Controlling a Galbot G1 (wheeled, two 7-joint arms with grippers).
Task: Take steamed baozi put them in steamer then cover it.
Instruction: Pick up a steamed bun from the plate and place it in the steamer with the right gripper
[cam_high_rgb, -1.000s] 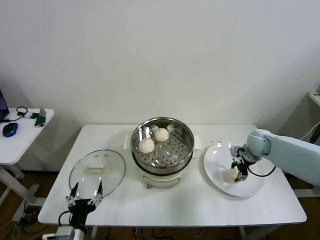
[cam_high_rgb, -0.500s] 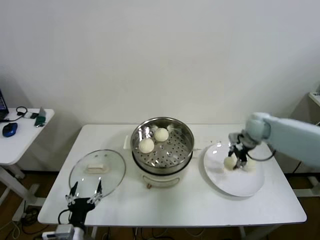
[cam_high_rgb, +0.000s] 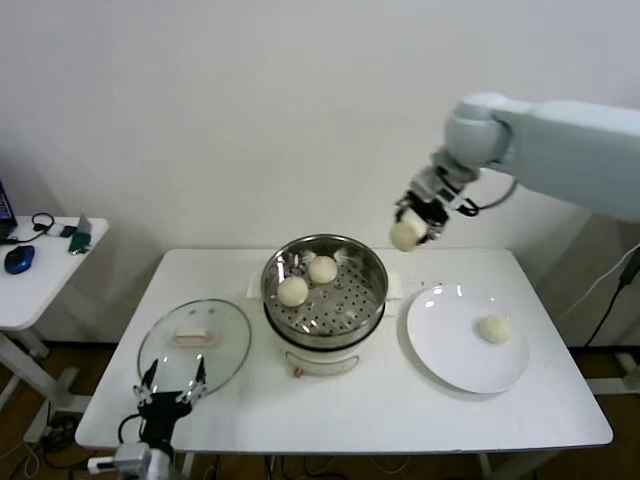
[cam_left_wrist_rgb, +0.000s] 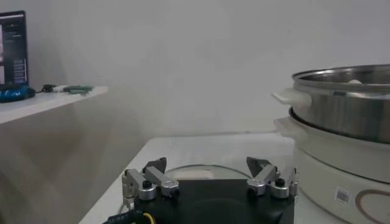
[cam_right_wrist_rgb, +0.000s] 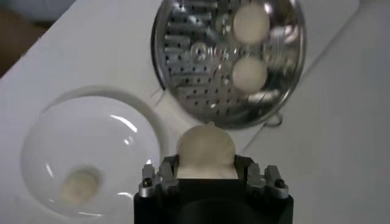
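The steamer (cam_high_rgb: 372, 290) stands mid-table with two baozi (cam_high_rgb: 293, 291) inside; the right wrist view shows it from above (cam_right_wrist_rgb: 183, 55). My right gripper (cam_high_rgb: 411, 226) hangs high over the gap between steamer and plate, shut on a third baozi (cam_high_rgb: 405, 237), which fills the fingers (cam_right_wrist_rgb: 205, 149). One more baozi (cam_high_rgb: 494, 328) lies on the white plate (cam_high_rgb: 450, 350). The glass cover (cam_high_rgb: 195, 345) lies flat on the table left of the steamer. My left gripper (cam_high_rgb: 175, 376) is parked open at the cover's near edge (cam_left_wrist_rgb: 208, 165).
The steamer sits on a white cooker base (cam_high_rgb: 320, 358) on the white table (cam_high_rgb: 350, 415). A small side table (cam_high_rgb: 40, 275) with a mouse and a black cable stands at the far left. A wall is close behind.
My right gripper has lifted a baozi off the plate, going up and left toward the steamer. One baozi stays on the plate. The left arm has not moved.
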